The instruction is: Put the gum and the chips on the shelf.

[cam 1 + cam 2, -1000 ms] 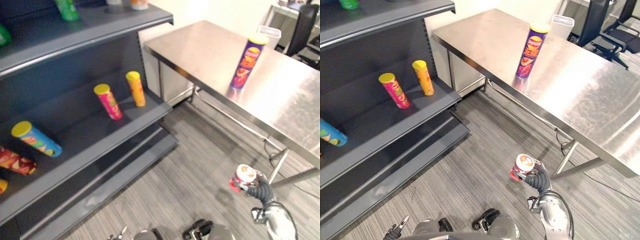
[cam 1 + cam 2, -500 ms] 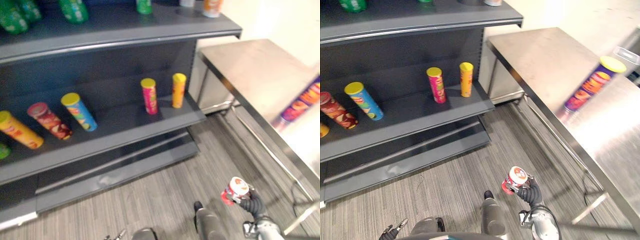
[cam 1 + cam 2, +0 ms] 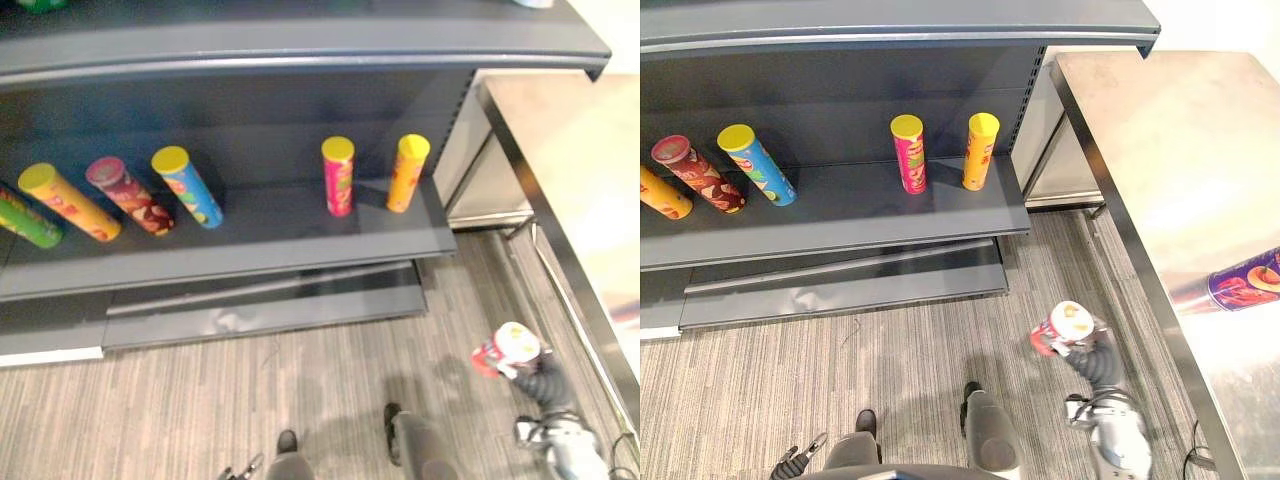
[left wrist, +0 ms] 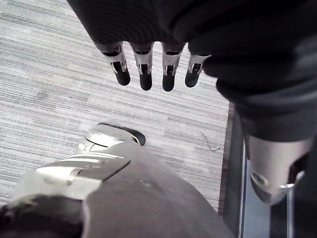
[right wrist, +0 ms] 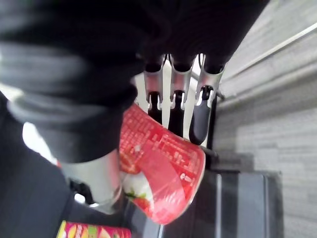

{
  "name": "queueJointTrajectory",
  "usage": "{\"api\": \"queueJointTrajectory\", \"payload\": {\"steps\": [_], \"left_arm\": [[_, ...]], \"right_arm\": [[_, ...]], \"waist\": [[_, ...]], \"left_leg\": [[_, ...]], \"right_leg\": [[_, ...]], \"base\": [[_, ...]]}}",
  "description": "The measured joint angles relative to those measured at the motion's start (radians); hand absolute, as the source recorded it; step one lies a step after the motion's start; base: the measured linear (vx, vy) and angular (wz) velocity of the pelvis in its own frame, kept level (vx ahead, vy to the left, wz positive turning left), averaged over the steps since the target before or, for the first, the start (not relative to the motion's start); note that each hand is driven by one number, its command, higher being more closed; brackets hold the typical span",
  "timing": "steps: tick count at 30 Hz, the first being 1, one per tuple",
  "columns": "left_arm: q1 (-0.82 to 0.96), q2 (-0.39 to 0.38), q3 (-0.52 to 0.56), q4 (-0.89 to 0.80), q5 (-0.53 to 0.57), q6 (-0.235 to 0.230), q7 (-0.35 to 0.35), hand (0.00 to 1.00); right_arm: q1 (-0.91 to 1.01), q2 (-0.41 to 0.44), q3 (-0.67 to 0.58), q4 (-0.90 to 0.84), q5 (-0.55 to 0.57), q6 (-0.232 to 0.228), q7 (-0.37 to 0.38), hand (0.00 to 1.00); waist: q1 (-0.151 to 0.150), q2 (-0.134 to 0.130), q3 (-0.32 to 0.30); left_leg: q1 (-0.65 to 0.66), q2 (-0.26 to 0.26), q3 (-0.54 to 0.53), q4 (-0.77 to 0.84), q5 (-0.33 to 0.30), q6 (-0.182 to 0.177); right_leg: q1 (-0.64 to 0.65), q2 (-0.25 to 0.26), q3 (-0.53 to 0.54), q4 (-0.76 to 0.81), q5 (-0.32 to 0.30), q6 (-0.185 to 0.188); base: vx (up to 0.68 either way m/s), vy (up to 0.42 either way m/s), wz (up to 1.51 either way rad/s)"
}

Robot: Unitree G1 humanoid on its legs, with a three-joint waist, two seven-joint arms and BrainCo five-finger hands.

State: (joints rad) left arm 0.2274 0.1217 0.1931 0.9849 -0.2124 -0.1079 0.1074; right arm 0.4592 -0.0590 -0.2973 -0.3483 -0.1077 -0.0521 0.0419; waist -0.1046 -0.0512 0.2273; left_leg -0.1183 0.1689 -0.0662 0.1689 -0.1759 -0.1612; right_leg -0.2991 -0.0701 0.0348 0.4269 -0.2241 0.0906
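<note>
- Camera swung round since a second ago: shelf [image 3: 300, 262] now sits square ahead and table [image 3: 1160, 150] off to the right. Things themselves unshifted, gum tub [image 3: 512, 346] in the same grasp as before.
- Left eye view: tub, red with a white lid, low over the floor [image 3: 200, 400], well short of the shelf's front edge. Pink can [image 3: 338, 176] and yellow can [image 3: 408, 172] stand near the board's right end. Bare board lies between the pink can and the blue can [image 3: 188, 186].
- Right eye view: right hand [image 3: 1098, 358] just under the tub. Chips can [image 3: 1245, 285] on the table, a little in from its long edge.
- Left wrist view: left hand [image 4: 146, 74] slack, fingers straight, holding nothing.
- Right wrist view: fingers [image 5: 200, 119] wrapped round the tub's side.
- Step in hand, as I judge it: carrying gum to the shelf. Next move calls for a lift and a reach onto bare board, then letting go. Chips not yet fetched.
</note>
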Motion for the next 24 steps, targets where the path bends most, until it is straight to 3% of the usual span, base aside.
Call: {"api": "queueJointTrajectory", "payload": {"steps": [3,6,12,18,20,24], "left_arm": [[-0.001,0.002,0.01,-0.002,0.0,-0.001,-0.006,0.0],[-0.002,0.004,0.038,-0.008,0.001,-0.007,-0.019,0.0],[-0.001,0.004,0.09,-0.009,0.039,-0.015,-0.05,0.0],[0.012,0.006,0.111,-0.007,0.053,-0.014,-0.078,0.0],[0.016,0.006,0.111,-0.004,0.066,-0.014,-0.085,0.0],[0.016,0.005,0.106,0.003,0.068,-0.014,-0.093,0.0]], "right_arm": [[-0.062,-0.013,-0.168,-0.105,0.004,-0.021,-0.028,1.0],[-0.135,-0.081,-0.322,-0.168,0.075,-0.048,-0.051,1.0],[-0.245,-0.241,-0.383,-0.187,0.199,-0.092,-0.048,1.0],[-0.43,-0.542,-0.298,-0.111,0.284,-0.103,0.006,1.0],[-0.573,-0.69,-0.2,-0.009,0.285,-0.104,0.014,1.0],[-0.832,-0.88,0.003,0.166,0.347,-0.104,0.017,1.0]], "waist": [[-0.002,-0.004,-0.007],[-0.004,-0.021,-0.024],[-0.005,-0.046,-0.082],[-0.001,-0.059,-0.1],[0.001,-0.057,-0.108],[0.007,-0.05,-0.119]], "left_leg": [[0.0,-0.003,0.005,-0.024,0.011,0.007],[0.009,-0.004,0.009,-0.038,0.015,0.008],[0.037,-0.005,0.024,-0.075,0.023,0.013],[0.062,-0.008,0.019,-0.114,0.045,0.015],[0.069,-0.007,0.004,-0.136,0.06,0.014],[0.073,-0.005,-0.004,-0.163,0.082,0.013]], "right_leg": [[0.014,0.003,0.007,-0.057,0.034,0.008],[0.034,0.004,0.018,-0.098,0.053,0.01],[0.053,0.003,0.032,-0.126,0.062,0.014],[0.072,0.001,0.031,-0.143,0.068,0.015],[0.078,0.002,0.027,-0.147,0.07,0.013],[0.077,0.003,0.022,-0.147,0.071,0.012]], "base": [[0.03,0.061,-0.05],[0.04,0.051,-0.04],[0.04,0.02,-0.05],[-0.01,-0.006,0.03],[-0.03,-0.017,0.12],[-0.03,-0.013,0.11]]}}
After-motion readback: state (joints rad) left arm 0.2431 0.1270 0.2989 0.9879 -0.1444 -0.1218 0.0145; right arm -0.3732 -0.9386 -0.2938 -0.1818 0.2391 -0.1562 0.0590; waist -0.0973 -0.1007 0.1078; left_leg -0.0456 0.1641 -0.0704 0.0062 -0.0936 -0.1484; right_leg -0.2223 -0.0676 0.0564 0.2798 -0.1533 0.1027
